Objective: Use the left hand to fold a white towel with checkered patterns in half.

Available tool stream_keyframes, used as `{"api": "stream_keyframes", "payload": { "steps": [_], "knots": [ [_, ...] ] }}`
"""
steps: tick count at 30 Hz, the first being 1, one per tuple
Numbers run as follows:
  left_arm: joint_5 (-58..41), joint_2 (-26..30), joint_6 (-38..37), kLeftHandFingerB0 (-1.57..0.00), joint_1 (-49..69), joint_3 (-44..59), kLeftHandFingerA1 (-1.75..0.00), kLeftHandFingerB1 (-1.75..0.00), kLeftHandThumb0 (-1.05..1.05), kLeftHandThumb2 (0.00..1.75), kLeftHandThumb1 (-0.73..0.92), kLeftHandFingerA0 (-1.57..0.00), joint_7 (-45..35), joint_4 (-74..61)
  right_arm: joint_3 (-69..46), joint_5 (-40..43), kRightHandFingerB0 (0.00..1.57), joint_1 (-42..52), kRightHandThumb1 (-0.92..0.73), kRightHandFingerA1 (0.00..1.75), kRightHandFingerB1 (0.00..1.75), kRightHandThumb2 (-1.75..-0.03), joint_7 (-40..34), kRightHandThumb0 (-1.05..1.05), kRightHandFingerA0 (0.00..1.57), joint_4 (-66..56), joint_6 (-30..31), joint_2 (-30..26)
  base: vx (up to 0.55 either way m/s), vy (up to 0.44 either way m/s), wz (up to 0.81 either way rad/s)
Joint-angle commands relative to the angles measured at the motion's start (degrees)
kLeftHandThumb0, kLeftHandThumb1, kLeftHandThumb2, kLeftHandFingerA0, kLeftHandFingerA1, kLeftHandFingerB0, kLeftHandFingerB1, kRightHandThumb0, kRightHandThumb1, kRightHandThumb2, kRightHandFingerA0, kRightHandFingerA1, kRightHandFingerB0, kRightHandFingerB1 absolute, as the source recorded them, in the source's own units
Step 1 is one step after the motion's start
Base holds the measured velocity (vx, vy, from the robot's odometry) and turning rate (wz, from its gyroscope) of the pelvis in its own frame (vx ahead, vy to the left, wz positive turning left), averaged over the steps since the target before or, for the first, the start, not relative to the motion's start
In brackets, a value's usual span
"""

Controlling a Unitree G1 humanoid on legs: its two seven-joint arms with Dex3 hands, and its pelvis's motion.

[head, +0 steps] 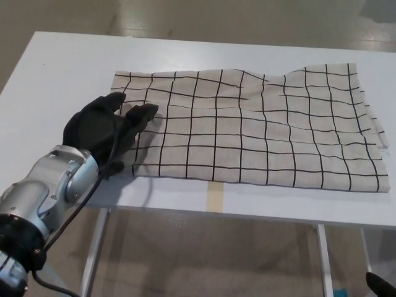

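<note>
Where towel (247, 127) edges end, left hand (105, 133) rests.

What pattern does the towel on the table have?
The towel is off-white with a grid of thin black lines, seen clearly in the head view.

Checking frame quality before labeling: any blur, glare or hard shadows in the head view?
Head view: sharp overall, grid lines on the towel crisp. Left hand is solid black, so finger detail is poor. Soft shadow under the hand on the towel's left edge and on the table. Lighting even, no strong glare on the table; floor beyond slightly soft.
</note>
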Motion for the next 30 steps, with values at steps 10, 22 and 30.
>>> {"api": "stream_keyframes", "payload": {
  "steps": [10, 22, 30],
  "knots": [
    [-3.12, 0.37, 3.04, 0.0, 0.6, 1.8, 0.0, -0.04, -1.02, 0.69, 0.47, 0.0, -6.27, -2.72, -0.21, 1.29, 0.35, 1.88, -0.8, 0.43, 0.42, -0.63, 1.03, -0.43, 0.35, -2.21, 1.34, 0.22, 0.0, 0.0, 0.0],
    [-7.37, 3.96, -0.17, 0.0, 3.43, 6.75, 0.0, 0.0, -0.95, 0.65, 0.78, 0.0, -9.11, -11.5, -0.41, 1.97, 0.28, 1.7, -0.61, 0.55, 0.52, -0.93, 2.1, -0.5, 0.29, -0.97, -0.13, 0.13, 0.0, 0.0, 0.0],
    [-6.32, 3.54, 0.7, 0.0, 7.28, 6.57, 0.0, 0.0, -0.92, 0.64, 0.72, 0.0, -8.28, -13.62, 0.23, 1.13, 0.25, 3.31, -0.61, 0.55, 0.51, -0.94, 1.29, -0.49, 0.3, -1.23, 0.41, 0.26, 0.0, 0.0, 0.0]
  ]
}}
